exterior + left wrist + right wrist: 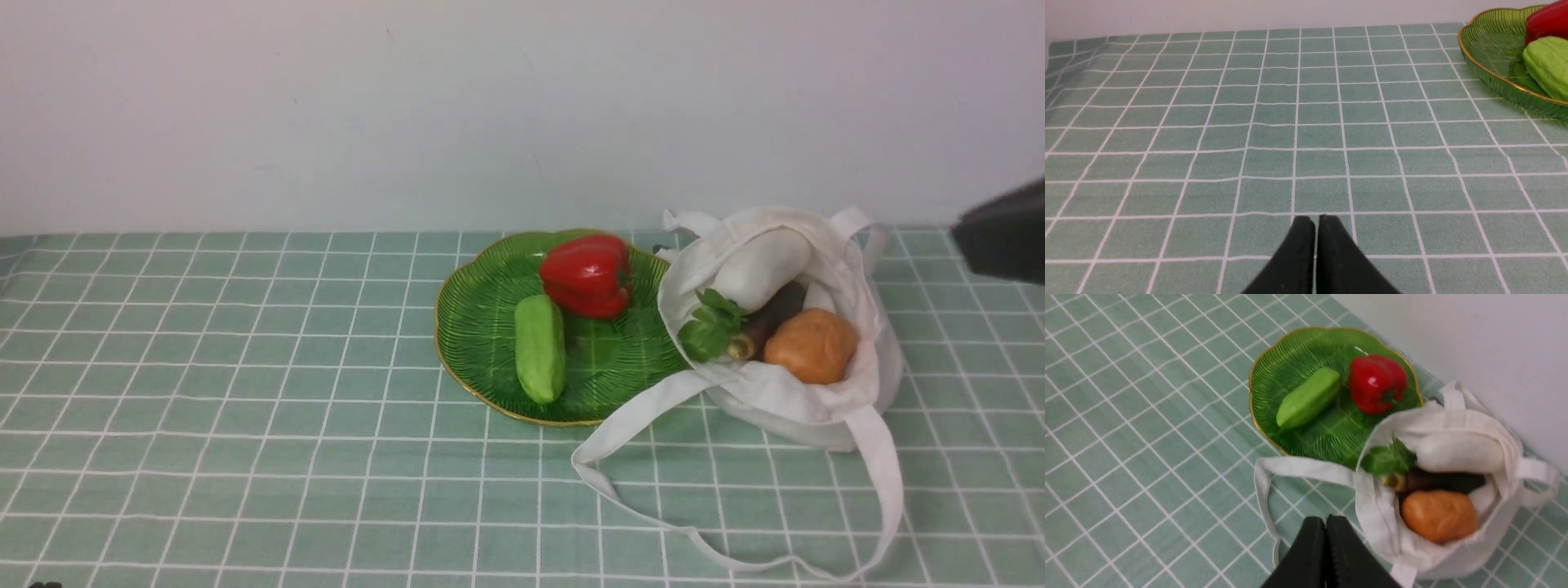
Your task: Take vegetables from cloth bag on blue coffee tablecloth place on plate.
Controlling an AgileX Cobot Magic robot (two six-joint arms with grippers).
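Observation:
The green plate (pixel 482 327) holds a light green cucumber (pixel 540 347) and a red pepper (pixel 586 275). The white cloth bag (pixel 784 400) lies open to its right, holding a white radish (pixel 763 265) with green leaves, a dark eggplant and an orange-brown potato (pixel 811 345). My right gripper (pixel 1325 522) is shut and empty, raised above the cloth beside the bag (pixel 1380 510); the potato (pixel 1438 515) lies close by. My left gripper (pixel 1316 222) is shut and empty over bare tablecloth (pixel 1274 122), well left of the plate (pixel 1490 69).
The bag's long strap (pixel 629 498) loops over the cloth in front of the plate and bag. A white wall runs just behind them. Part of my right arm (pixel 1000 233) shows dark at the right edge of the front view.

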